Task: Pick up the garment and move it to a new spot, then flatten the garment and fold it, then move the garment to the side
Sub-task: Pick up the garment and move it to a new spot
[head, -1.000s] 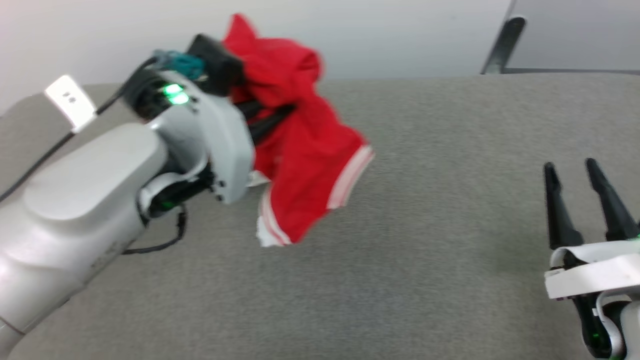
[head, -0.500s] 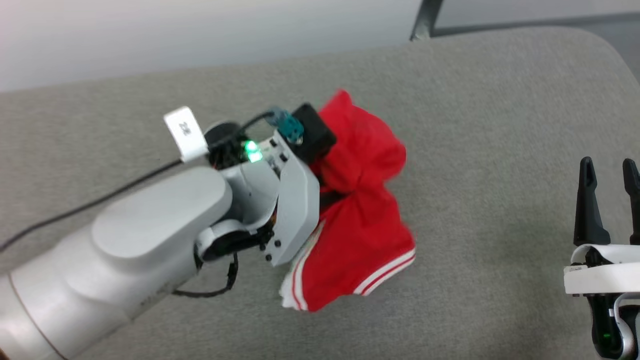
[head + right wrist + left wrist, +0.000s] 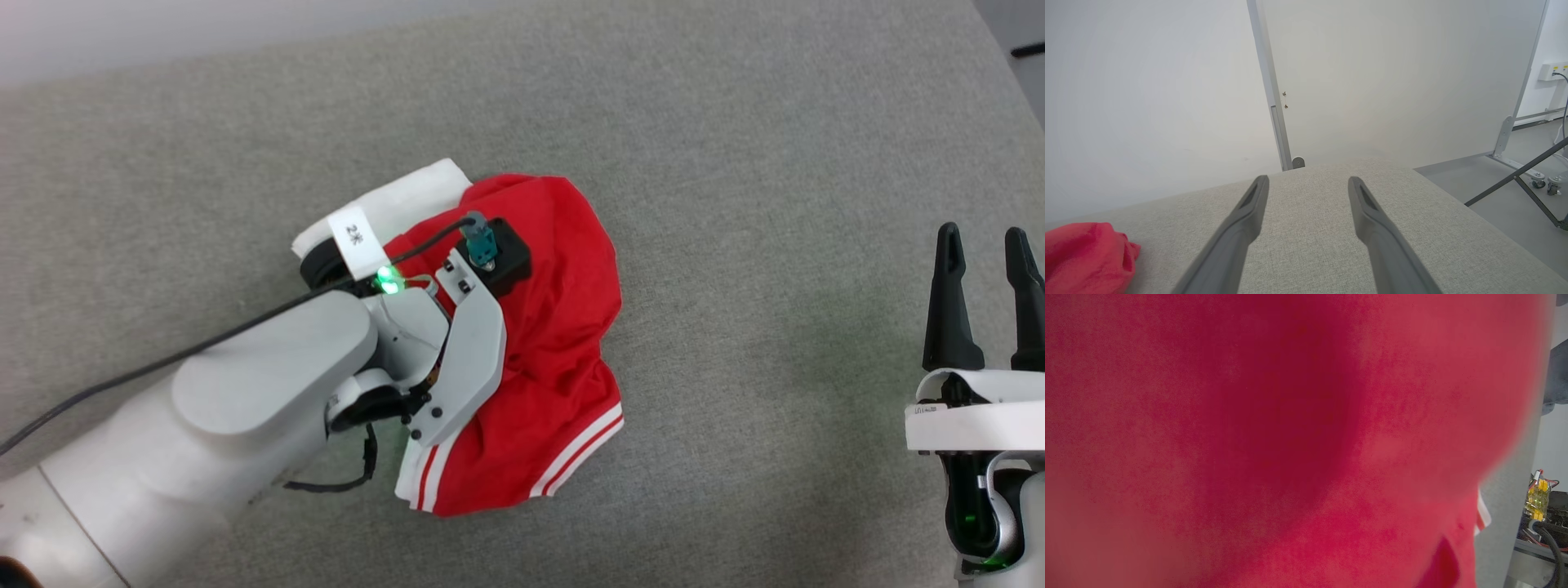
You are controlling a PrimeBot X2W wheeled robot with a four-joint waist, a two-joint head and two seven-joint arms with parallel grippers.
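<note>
**A:** Since flattening comes next, where does the crumpled red jersey shirt lie from each arm?

**B:** Bunched on the grey fabric-covered table, left of centre, directly under the left gripper. Its fingers are buried in red cloth, which sits right against the left wrist camera, so I cannot tell whether they pinch the shirt or stand loose.

**A:** And the right gripper?

**B:** Spread wide, holding nothing, well apart to the shirt's right with bare table between.

**A:** Long axis?

**B:** Roughly far-to-near. The white sleeve end is at the far side, and the red-and-white striped hem is nearest the robot.

**A:** Room to spread?

**B:** Plenty rightward, I judge. The table's far edge lies not far beyond the sleeve, so drawing cloth toward the right arm looks safer.
</note>
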